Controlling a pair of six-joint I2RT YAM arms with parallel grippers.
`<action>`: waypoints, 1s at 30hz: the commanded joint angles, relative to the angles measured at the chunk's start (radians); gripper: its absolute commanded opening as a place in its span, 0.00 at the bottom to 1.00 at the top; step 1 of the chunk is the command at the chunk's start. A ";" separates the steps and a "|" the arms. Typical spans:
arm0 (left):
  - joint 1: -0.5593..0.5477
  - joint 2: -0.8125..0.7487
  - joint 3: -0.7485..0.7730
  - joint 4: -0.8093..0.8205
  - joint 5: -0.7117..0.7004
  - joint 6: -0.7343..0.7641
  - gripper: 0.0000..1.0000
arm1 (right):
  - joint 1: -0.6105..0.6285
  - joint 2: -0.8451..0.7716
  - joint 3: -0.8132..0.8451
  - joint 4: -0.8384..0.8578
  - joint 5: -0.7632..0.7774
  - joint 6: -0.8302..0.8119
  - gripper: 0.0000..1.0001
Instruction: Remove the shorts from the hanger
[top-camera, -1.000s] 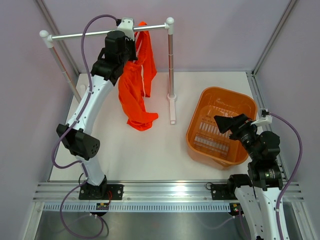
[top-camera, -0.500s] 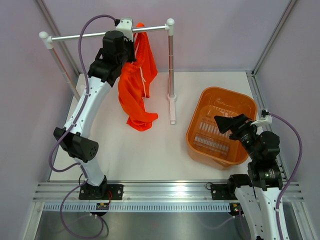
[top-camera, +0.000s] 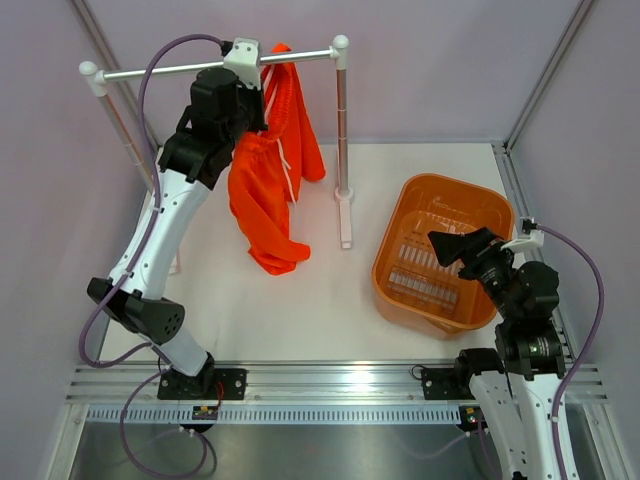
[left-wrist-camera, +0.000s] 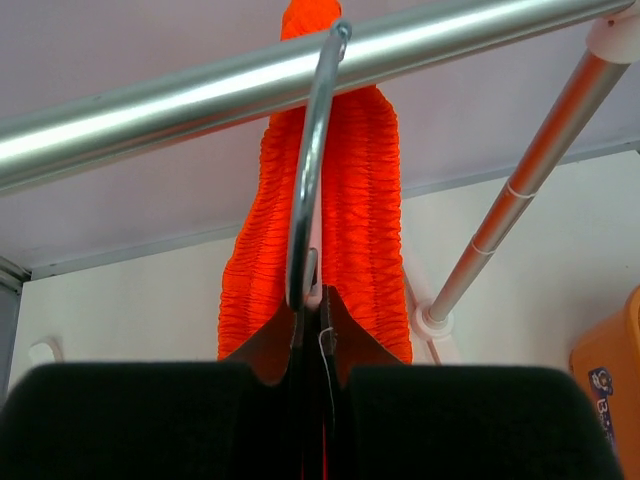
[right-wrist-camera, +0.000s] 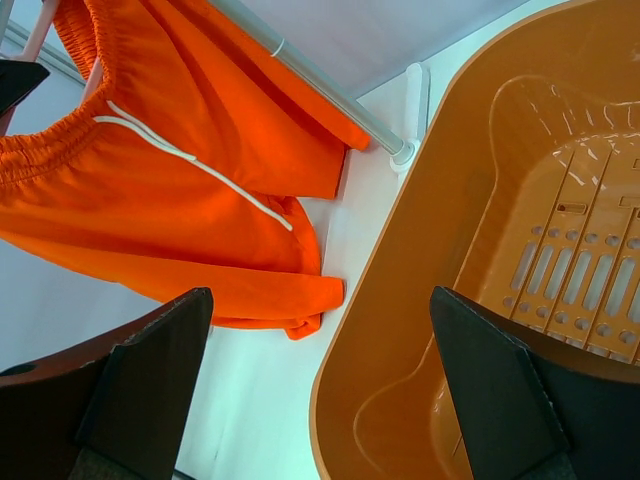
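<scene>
Two arms worked well apart: the left gripper (left-wrist-camera: 312, 400), just under the rail (top-camera: 170, 70), pinched the hanger (left-wrist-camera: 305, 200) hooked over that rail, with the shorts hanging from it, while the right gripper (right-wrist-camera: 320, 300) hovered spread wide above the basket (top-camera: 388, 250).

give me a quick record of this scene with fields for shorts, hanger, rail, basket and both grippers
shorts: orange-red, hanging from hanger, not yet off
hanger: hooked over rail, body hidden by fabric
rail: silver bar, back left
basket: orange, right side, nothing seen inside
left gripper: raised just under rail, appears shut on hanger below its hook
right gripper: open, holding nothing, above basket
</scene>
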 joint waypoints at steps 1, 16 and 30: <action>-0.008 -0.080 -0.020 0.042 -0.009 -0.015 0.00 | -0.003 0.024 0.029 0.017 -0.015 -0.034 1.00; -0.256 -0.488 -0.451 -0.058 0.008 -0.074 0.00 | -0.003 0.143 0.184 -0.082 -0.248 -0.108 0.99; -0.469 -0.627 -0.727 -0.110 -0.161 -0.061 0.00 | 0.658 0.403 0.286 -0.026 0.220 -0.063 0.95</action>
